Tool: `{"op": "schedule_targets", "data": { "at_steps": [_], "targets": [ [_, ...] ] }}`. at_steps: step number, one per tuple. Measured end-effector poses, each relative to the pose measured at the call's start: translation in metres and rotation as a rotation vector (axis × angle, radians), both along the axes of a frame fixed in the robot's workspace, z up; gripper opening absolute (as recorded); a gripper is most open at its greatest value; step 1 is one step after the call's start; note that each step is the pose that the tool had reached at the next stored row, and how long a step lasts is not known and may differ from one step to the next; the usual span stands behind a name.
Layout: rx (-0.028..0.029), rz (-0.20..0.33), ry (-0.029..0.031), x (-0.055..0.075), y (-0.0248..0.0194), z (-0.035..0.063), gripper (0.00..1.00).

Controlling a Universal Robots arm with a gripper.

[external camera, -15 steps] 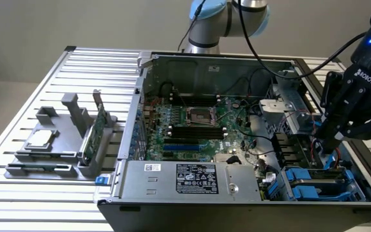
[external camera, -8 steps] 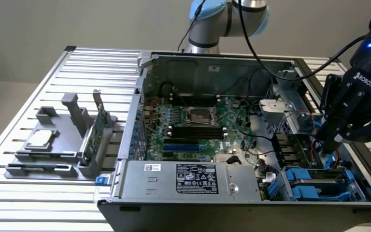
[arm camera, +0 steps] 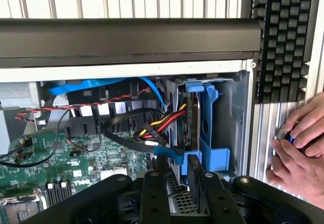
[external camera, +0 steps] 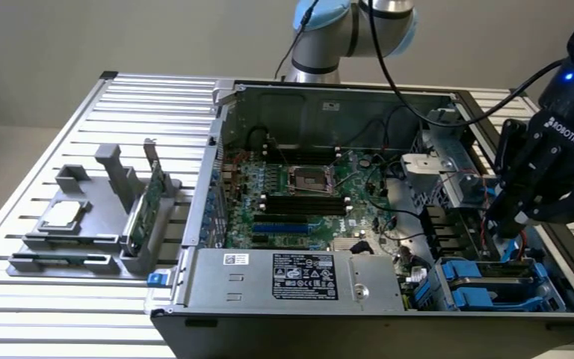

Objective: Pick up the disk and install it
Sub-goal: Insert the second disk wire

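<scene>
We read "ROBOTIQ" in white letters down the black body of the pincer (external camera: 507,224), which hangs over the drive corner of the open computer case (external camera: 347,93), at the exterior view's right. In the wrist view its two black fingers (arm camera: 154,193) stand apart with a narrow gap between them, and whether they pinch anything we cannot tell.

The disk (external camera: 492,284) sits in the bright blue plastic carrier inside the case's lower drive bay, just beneath the pincer. In the wrist view it (arm camera: 191,120) stands edge-on in the blue frame, with red, yellow and black wires plugged beside it.

The case is grey sheet metal. Inside lies a green motherboard (external camera: 297,202) with an empty square processor socket and long black slots. A silver power supply box (external camera: 297,277) carries a white-and-black label whose small print we cannot read.

The tabletop (external camera: 57,307) is ribbed aluminium slats. On it a grey plastic holder (external camera: 78,239) keeps a square silver processor chip (external camera: 63,215) lying flat and a thin green circuit card (external camera: 140,213) standing on edge.

The wrist view also takes in a black keyboard (arm camera: 283,37) and a person's hands (arm camera: 298,153) around a small object.
</scene>
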State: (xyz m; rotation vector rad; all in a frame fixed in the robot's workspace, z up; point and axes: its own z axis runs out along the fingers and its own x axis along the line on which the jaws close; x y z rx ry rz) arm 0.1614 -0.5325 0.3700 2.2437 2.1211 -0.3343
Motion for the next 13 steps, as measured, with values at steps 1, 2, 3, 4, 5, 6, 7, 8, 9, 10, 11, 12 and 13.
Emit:
{"op": "schedule_targets", "data": {
  "at_steps": [1,2,3,4,5,6,7,8,9,10,11,12,13],
  "targets": [
    [0.0001,0.000,0.0000,0.0000,-0.0001,-0.0007,0.31],
    [0.0001,0.000,0.0000,0.0000,-0.0001,-0.0013,0.31],
    [0.0000,0.000,0.0000,0.0000,-0.0001,-0.0018,0.29],
    [-0.0001,0.000,0.0000,0.0000,-0.0001,-0.0022,0.29],
    [-0.0002,0.000,0.0000,0.0000,-0.0001,-0.0024,0.22],
    [-0.0001,0.000,0.0000,0.0000,-0.0002,-0.0026,0.16],
    [0.0000,0.000,-0.0001,0.0000,-0.0003,-0.0028,0.16],
    [0.0002,0.000,0.0000,0.0000,-0.0006,-0.0030,0.16],
    [0.0002,0.000,0.0000,0.0000,-0.0016,-0.0031,0.16],
    [0.0002,0.000,0.0000,0.0000,-0.0032,-0.0032,0.16],
    [0.0001,0.000,-0.0001,0.0000,-0.0053,-0.0032,0.16],
    [0.0001,0.000,-0.0001,0.0000,-0.0075,-0.0034,0.16],
    [0.0002,0.000,0.0000,0.0000,-0.0098,-0.0035,0.16]
  ]
}}
